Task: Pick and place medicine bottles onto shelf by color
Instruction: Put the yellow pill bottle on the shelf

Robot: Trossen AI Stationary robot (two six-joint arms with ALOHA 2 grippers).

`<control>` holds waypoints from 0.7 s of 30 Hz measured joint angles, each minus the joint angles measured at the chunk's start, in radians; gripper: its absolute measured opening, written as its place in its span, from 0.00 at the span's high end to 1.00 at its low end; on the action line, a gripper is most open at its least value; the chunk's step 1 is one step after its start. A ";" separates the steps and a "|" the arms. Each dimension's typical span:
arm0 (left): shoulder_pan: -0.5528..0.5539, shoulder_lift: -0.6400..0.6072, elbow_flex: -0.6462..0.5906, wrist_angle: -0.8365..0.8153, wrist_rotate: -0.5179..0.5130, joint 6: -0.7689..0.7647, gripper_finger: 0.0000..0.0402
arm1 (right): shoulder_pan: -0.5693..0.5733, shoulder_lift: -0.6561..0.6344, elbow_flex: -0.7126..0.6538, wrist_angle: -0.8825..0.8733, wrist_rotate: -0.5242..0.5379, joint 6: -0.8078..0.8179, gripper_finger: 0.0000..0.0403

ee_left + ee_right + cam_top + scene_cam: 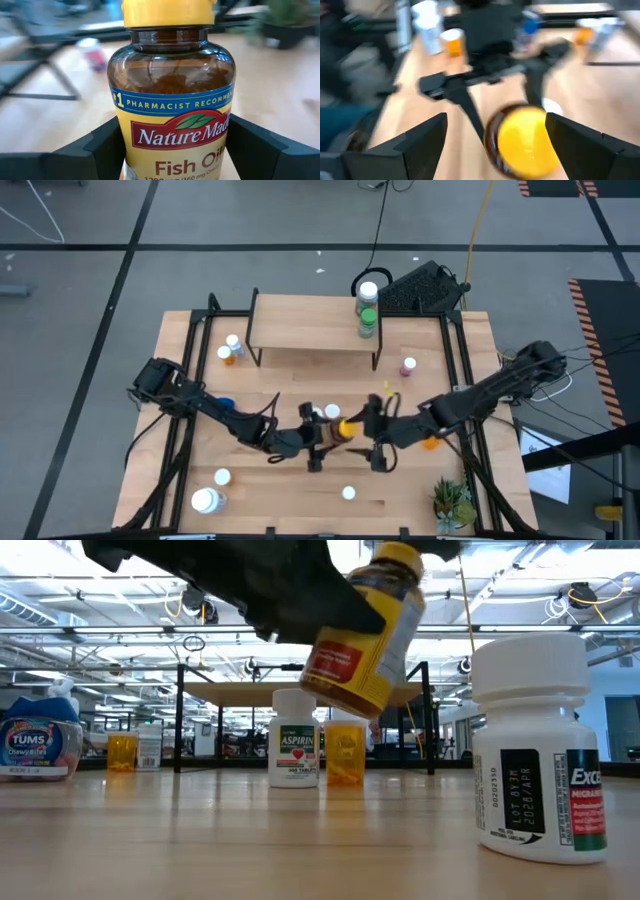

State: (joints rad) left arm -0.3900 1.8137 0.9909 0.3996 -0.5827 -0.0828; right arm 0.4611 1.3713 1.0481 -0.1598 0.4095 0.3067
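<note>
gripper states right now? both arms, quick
Left gripper: shut on the fish oil bottle, lifted off the table.
Right gripper: open, empty, facing the bottle's yellow lid.

Shelf (300,320) left part bare; 2 bottles (367,310) block right end.

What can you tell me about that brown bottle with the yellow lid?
The fish oil bottle is amber, see-through plastic by its look, with a yellow lid and a yellow, red and blue Nature Made label. The left tool clamps its sides and holds it tilted above the table's middle. The right tool is open, facing its lid.
</note>
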 joint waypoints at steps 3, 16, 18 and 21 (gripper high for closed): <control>-0.001 0.000 0.000 0.014 -0.107 0.012 0.28 | 0.021 -0.034 -0.098 0.126 0.182 0.045 0.17; 0.016 -0.001 0.000 0.136 -0.137 0.186 0.28 | -0.030 0.013 -0.340 0.730 0.267 -0.111 0.19; 0.024 -0.001 0.000 0.129 -0.133 0.185 0.28 | -0.030 0.012 -0.340 0.733 0.268 -0.115 0.21; 0.035 -0.001 0.000 0.132 -0.132 0.190 0.28 | -0.030 0.013 -0.340 0.737 0.270 -0.136 0.28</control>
State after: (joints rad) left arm -0.3554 1.8130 0.9913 0.5320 -0.7148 0.1073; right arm 0.4313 1.3844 0.7078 0.5775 0.6796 0.1706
